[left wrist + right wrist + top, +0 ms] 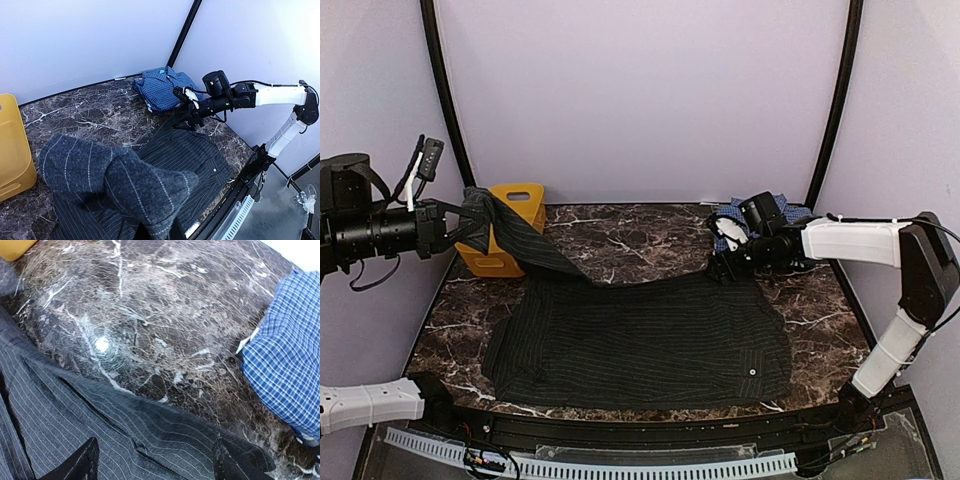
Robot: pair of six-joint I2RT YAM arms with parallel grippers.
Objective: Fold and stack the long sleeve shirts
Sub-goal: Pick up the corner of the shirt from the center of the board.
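Note:
The black pinstriped shirt (640, 335) lies spread flat on the marble table (640, 240). My left gripper (455, 228) is shut on its sleeve (525, 245) and holds it raised at the far left, across the yellow basket. In the left wrist view the sleeve (115, 180) bunches over my gripper (157, 232). My right gripper (723, 265) is open, low over the shirt's far right corner; in the right wrist view the shirt (100, 425) lies under the spread gripper (155, 470). The blue checked shirt (790, 212) sits folded at the back right, also in both wrist views (162, 90) (290, 365).
A yellow plastic basket (520, 198) stands at the back left, under the lifted sleeve, and shows in the left wrist view (12, 145). Purple walls with black corner poles (835, 110) close in the table. A cable rail (620, 465) runs along the near edge.

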